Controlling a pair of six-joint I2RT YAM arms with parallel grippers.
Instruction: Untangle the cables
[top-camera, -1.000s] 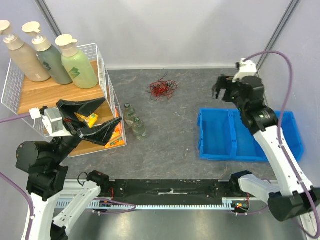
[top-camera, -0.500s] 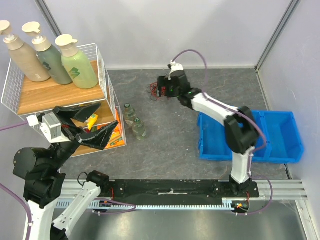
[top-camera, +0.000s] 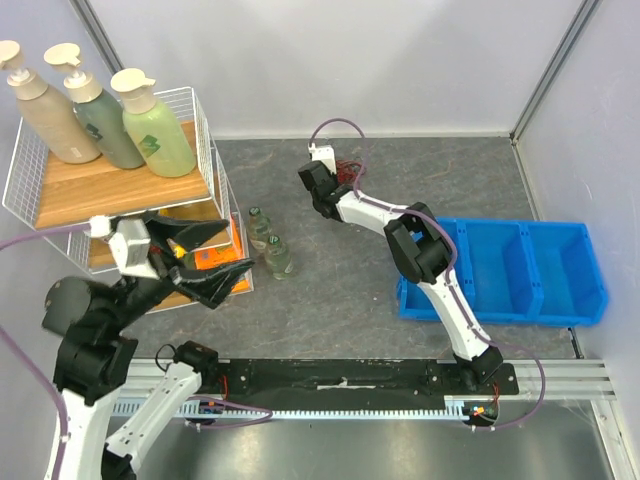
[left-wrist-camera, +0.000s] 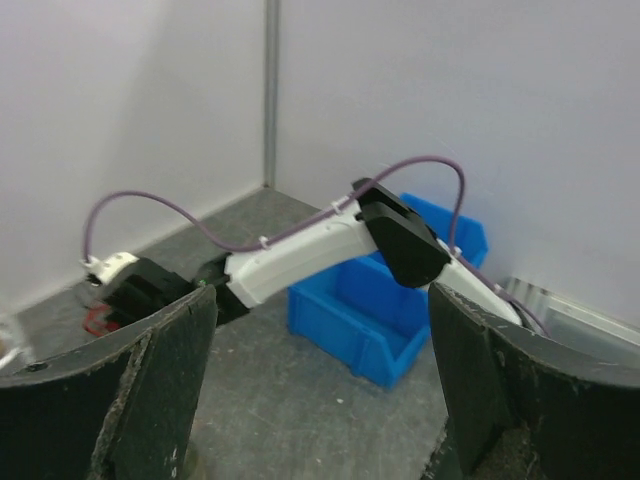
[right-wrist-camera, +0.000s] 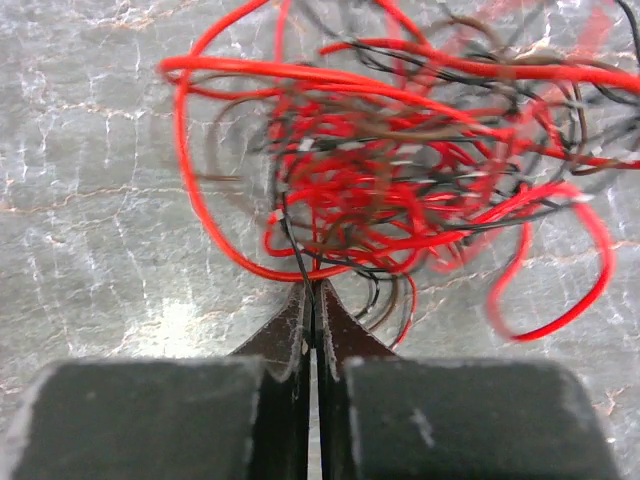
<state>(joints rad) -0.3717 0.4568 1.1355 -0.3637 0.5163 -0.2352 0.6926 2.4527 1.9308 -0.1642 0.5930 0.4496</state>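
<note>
Right arm: stretched far forward, right gripper (right-wrist-camera: 312, 300) lowered at cables (right-wrist-camera: 400, 170), jaws pinched on black strand. Left gripper (top-camera: 213, 255): held raised, spread wide.

The cables (right-wrist-camera: 400, 170) are sheathed in glossy red and black plastic, and the tabletop (right-wrist-camera: 90, 270) is finished in matt, stone-veined grey.

Cables (right-wrist-camera: 390, 170) lie behind small bottles (top-camera: 278, 258), left of bin (top-camera: 530, 308).

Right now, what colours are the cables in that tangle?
Mostly red, with thinner black strands mixed in. The cables show best in the right wrist view.
</note>
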